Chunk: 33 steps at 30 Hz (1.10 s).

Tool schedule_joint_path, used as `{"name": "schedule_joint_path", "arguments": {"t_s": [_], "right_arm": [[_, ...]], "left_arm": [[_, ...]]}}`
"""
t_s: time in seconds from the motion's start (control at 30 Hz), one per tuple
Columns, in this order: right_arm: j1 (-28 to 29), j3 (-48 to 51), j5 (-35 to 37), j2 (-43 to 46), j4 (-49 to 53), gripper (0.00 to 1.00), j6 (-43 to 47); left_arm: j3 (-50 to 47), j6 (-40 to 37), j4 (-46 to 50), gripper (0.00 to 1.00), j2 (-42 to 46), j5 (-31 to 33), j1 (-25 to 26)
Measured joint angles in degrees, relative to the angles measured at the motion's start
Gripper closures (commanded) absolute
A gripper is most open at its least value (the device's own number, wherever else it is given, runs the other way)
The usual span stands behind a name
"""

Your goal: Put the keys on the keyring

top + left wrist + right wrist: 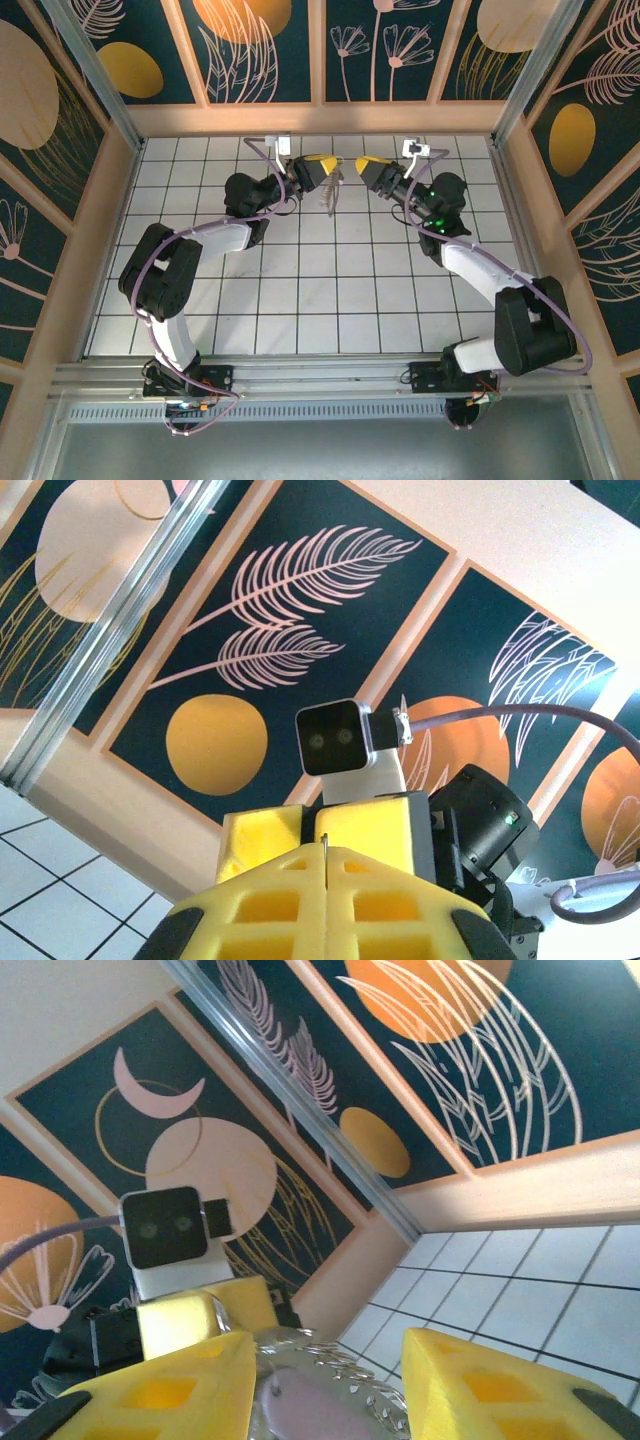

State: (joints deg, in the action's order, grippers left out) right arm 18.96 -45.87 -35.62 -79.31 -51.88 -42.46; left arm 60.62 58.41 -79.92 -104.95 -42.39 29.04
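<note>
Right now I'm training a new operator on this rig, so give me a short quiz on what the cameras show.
1. True or false: the left gripper is shut.
2. The key seen between the right gripper's fingers has a head that is: A green, B lilac, C black?
3. What colour are the table tiles?
Key: 1 true; 2 B; 3 white.
</note>
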Motion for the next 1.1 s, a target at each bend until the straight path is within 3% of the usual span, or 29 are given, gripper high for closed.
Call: {"name": "schedule_joint_path", "arguments": {"t_s": [0.5, 0.77, 1.1], "right_arm": [[2.8, -2.7, -0.3, -3.5, -2.4, 0.59, -1.4], [3.4, -2.7, -0.7, -3.9, -2.6, 0.79, -1.4], [3.5, -3.0, -1.6, -3.9, -2.8, 0.80, -1.4]], "left_arm": [[0.0, 0.7, -0.3, 1.00, -0.9, 0.5, 0.2], [0.0, 0.7, -0.4, 1.00, -0.9, 0.5, 0.2], [0.0, 0.9, -0.4, 1.00, -1.4, 0.5, 0.2]]}}
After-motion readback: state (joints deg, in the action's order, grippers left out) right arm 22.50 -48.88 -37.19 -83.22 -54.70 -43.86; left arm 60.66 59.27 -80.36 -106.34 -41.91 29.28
